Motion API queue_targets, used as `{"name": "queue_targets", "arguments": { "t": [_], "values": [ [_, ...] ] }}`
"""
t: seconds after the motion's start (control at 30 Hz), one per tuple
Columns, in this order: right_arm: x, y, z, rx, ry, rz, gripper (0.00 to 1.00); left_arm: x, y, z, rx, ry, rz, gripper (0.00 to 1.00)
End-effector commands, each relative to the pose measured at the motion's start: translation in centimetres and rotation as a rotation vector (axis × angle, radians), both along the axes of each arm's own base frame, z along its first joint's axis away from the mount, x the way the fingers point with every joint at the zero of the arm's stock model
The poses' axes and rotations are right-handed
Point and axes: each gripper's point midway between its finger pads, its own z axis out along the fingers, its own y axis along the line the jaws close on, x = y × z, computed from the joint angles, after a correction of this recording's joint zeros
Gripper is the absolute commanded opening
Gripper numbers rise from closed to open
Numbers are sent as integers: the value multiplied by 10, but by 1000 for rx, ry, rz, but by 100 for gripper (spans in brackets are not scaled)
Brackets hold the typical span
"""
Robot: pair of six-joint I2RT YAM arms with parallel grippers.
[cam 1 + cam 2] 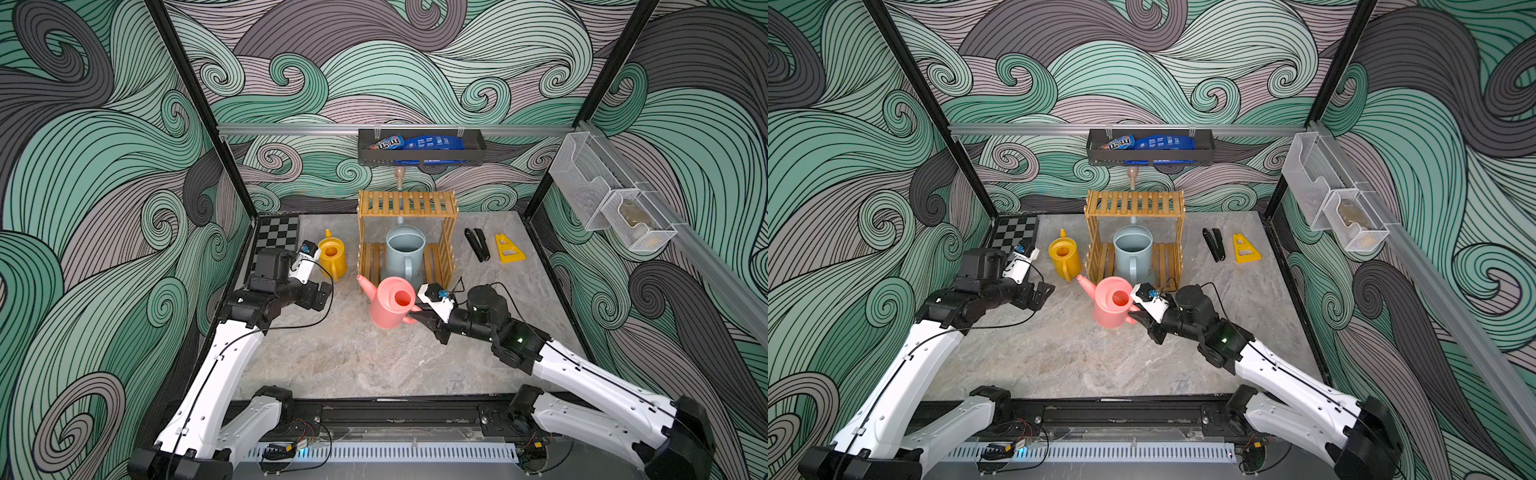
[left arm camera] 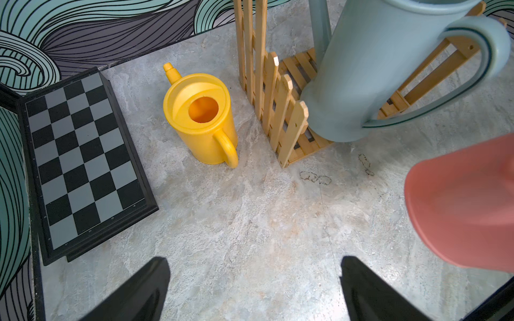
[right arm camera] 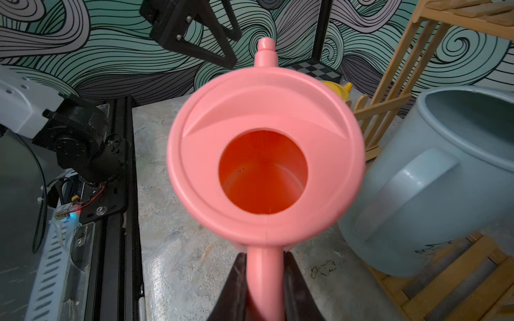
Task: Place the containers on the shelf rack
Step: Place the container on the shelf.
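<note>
The right gripper (image 3: 264,268) clamps the pink watering can (image 1: 390,305) by its handle, just before the shelf rack (image 1: 407,203) — the left gripper (image 2: 254,261) gapes wide, empty.

The left arm (image 1: 216,361) and right arm (image 1: 590,370) share glossy white link shells joined by black joint housings. A thin black cable (image 1: 198,395) runs clipped along each white link. A green light (image 1: 518,340) glows on one black joint of the right arm. Each wrist carries a white camera block (image 1: 434,301) with a blue part. The left gripper (image 2: 254,259) has black tapered fingers (image 2: 139,291). On the black base rail (image 1: 399,411) sit silver screws (image 3: 100,210) and red wires (image 3: 91,195).
</note>
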Motion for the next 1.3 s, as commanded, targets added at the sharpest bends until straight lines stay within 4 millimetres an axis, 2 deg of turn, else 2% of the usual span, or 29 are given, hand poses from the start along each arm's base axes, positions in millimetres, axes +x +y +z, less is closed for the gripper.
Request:
{"name": "queue_targets", "arguments": {
  "t": [0.0, 0.2, 0.8, 0.93, 1.1, 1.27],
  "values": [
    [11, -10, 44, 86, -39, -100, 0, 0, 3, 3, -12, -5, 18, 99],
    [32, -31, 72, 124, -50, -282, 0, -1, 1, 4, -23, -4, 9, 99],
    [103, -76, 146, 169, -48, -688, 0, 3, 6, 3, 0, -7, 27, 99],
    [117, -89, 161, 217, -55, -802, 0, 2, 1, 4, -21, -7, 11, 99],
    [133, -100, 173, 247, -52, -918, 0, 4, 5, 2, -4, -15, 25, 99],
    [150, -100, 183, 224, -62, -968, 0, 1, 5, 6, -5, -15, 22, 99]
  ]
}}
